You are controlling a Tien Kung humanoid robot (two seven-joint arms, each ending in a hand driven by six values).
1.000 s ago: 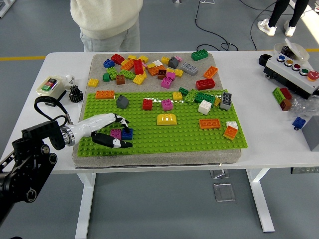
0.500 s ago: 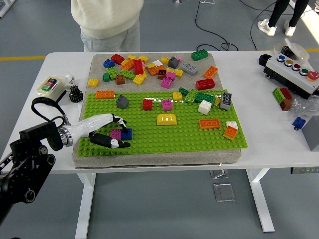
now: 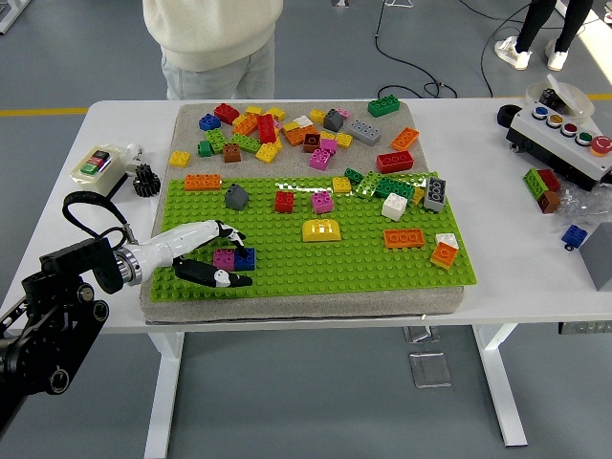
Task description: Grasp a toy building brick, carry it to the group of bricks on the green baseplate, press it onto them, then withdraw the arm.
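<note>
Person shifted right, left robot hand (image 3: 196, 253) unmoved, clasping magenta-blue bricks (image 3: 234, 258), baseplate's (image 3: 287, 273) near-left edge.

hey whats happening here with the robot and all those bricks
The robot's left hand is reaching in over the near left part of the green baseplate, its fingers around a purple brick and a blue brick sitting side by side on the plate. Loose bricks lie scattered over the plate and on the mat behind it. A person stands at the table's far side, not touching anything. The right arm isn't visible.

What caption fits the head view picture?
Robot's left hand rests by purple brick and blue brick on green baseplate.
</note>
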